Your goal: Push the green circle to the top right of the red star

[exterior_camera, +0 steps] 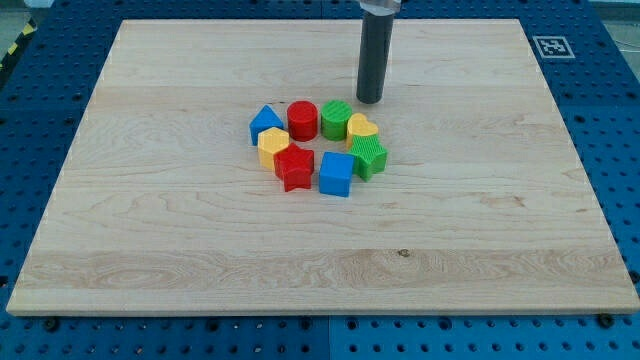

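The green circle stands in a tight ring of blocks at the board's middle, between the red circle on its left and the yellow heart on its right. The red star lies at the ring's lower left, below the yellow hexagon. My tip rests on the board just above and to the right of the green circle, a small gap away from it.
The ring also holds a blue triangle at the left, a green star at the right and a blue cube at the bottom. The wooden board lies on a blue perforated table. A marker tag sits at the top right corner.
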{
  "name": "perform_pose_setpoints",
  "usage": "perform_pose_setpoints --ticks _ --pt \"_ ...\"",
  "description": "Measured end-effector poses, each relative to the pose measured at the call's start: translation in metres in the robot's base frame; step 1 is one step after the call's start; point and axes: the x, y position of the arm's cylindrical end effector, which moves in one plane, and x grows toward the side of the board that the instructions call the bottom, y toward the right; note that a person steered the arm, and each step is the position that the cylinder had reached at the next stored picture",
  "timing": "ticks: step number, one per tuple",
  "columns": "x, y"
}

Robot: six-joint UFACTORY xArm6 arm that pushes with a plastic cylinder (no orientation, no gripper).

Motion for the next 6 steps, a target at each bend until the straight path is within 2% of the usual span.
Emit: perform_pose_setpoints --ticks 4,6 --pt "0.025 -0.038" --pt "0.04 -0.04"
